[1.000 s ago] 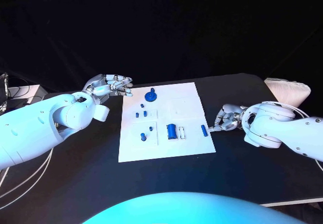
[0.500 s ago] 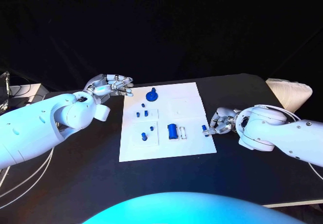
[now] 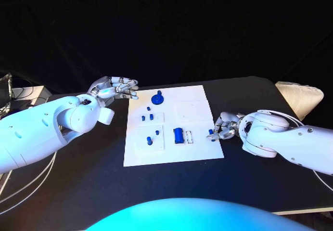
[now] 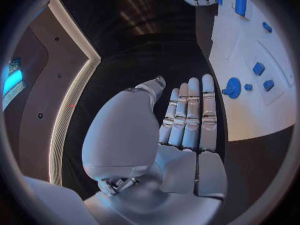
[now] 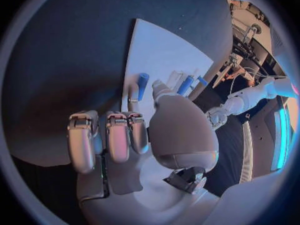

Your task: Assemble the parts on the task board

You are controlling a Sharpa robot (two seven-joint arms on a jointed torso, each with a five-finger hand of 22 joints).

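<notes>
At the right edge of the task board, right hand has moved in over the last second; its fingers now sit at the small blue peg. Grip can't be confirmed. Looks like pickup starting. Left hand unchanged at frame upper left, fingers loosely curled, empty.

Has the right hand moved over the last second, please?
Yes. The right hand has crept toward the task board and now reaches over its right edge at the small blue part lying there.
</notes>
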